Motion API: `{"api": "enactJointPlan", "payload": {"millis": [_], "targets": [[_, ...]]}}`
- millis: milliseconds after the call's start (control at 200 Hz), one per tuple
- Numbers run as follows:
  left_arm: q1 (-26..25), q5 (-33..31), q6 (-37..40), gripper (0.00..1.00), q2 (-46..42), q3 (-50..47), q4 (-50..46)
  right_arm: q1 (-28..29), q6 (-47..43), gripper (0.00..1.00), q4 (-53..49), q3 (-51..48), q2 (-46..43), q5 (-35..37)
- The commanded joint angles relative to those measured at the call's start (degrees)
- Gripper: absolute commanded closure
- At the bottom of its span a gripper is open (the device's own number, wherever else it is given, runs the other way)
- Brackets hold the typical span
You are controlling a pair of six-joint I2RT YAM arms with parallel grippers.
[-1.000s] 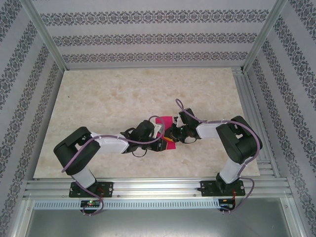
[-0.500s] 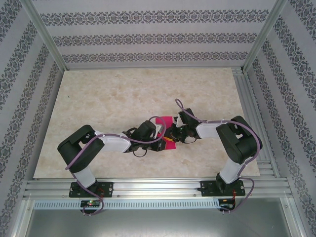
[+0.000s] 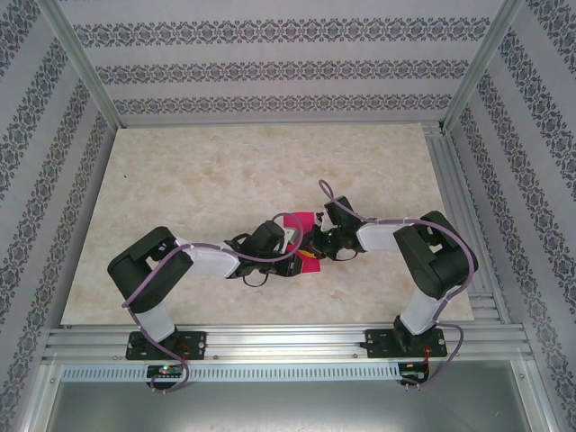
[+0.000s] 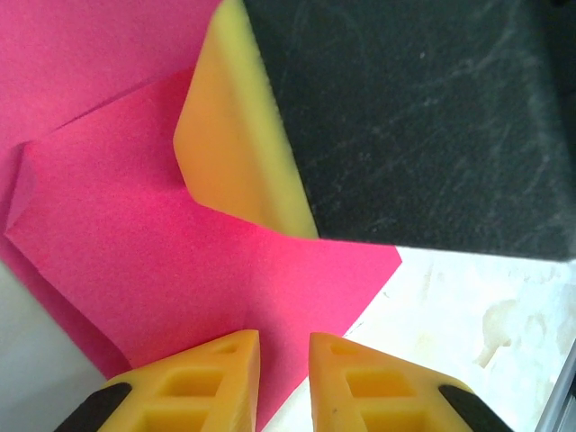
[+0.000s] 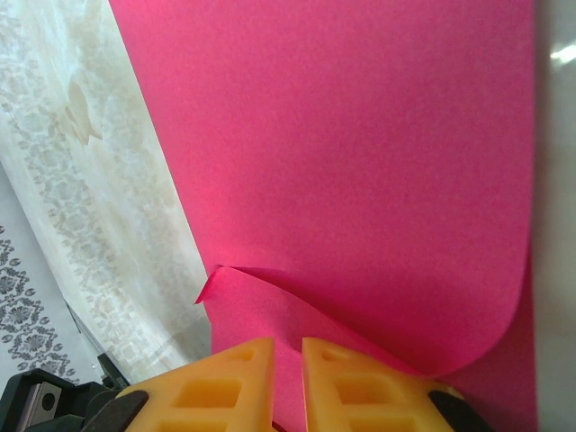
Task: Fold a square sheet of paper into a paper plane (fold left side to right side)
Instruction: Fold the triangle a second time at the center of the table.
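Since a second ago, the left arm (image 3: pixel 207 259) has swung its dark elbow a little to the right, while the right arm (image 3: pixel 432 256) has kept its pose. Two arms reach in over one pale marbled table (image 3: pixel 225 171), and their wrists meet near its middle, over the single sheet of paper (image 3: pixel 300 220).

From the left wrist, the left gripper (image 4: pixel 283 346) has its two yellow fingertips drawn nearly together. Only a thin slit is left, and the magenta sheet runs into it, but it is not pinched on the paper. One flap there is raised, with a small bent corner on its left. A black-padded finger (image 4: pixel 414 117) with a yellow flank, belonging to the other gripper, sits on the sheet just beyond.

In the overhead view, a strip of pink shows just behind the two wrists and another sliver just in front of them.

From the right wrist, the right gripper (image 5: pixel 288 351) is likewise almost closed, and a curled, doubled-over edge of the sheet rises into its tips. The rest of the sheet spreads flat beyond, with bare table along its left side.
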Motion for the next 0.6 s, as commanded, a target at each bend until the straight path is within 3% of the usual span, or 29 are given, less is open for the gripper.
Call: {"api": "enactJointPlan", "payload": {"millis": [0,595], "targets": [[-0.82,1.97,-1.07,0.77,1.02,-1.81,2.93,0.23,-1.44,0.83,-4.44,0.38,1.60,3.37],[-1.39,0.77,-4.88,0.85,0.10,-8.76,4.73,-4.97,-7.75,0.83,-6.48,4.04,1.60,2.46]]}}
